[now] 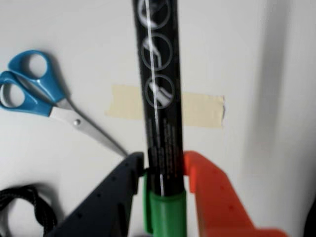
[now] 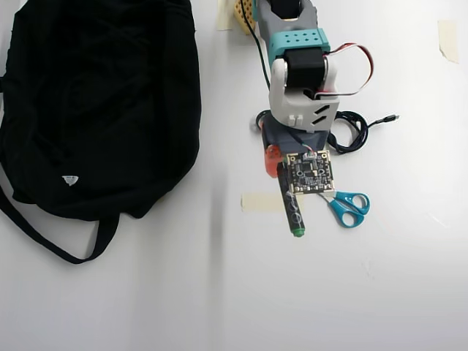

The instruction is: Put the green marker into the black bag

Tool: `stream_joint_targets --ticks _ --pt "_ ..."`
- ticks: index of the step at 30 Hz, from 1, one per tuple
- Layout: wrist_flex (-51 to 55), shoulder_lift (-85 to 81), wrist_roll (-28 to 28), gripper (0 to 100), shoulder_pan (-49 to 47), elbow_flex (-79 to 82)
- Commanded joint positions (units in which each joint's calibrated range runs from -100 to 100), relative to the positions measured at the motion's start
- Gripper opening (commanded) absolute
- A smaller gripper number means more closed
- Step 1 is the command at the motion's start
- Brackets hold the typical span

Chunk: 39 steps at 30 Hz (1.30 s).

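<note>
1. The gripper [image 1: 164,170] has its jaws clamped on the green marker [image 1: 159,98], right by the green cap, in the wrist view. Looks lifted off the table, can't be sure.
2. The marker sits over the masking tape strip [image 2: 257,202], beside the blue scissors [image 2: 349,207]. The black bag [image 2: 95,102] is well apart, on the left of the overhead view.
3. Risk: it's held near one end, so the long barrel could pivot or slip on the swing over.
4. Can't see the bag's opening, and the arm hides part of the black cable [image 2: 357,126].
</note>
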Motion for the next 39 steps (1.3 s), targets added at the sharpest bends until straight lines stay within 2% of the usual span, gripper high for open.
stream_joint_targets --ticks 1,39 --pt "-0.7 -6.2 0.0 2 -0.5 1.8" --pt "-1.2 -24.0 0.0 2 0.3 23.2"
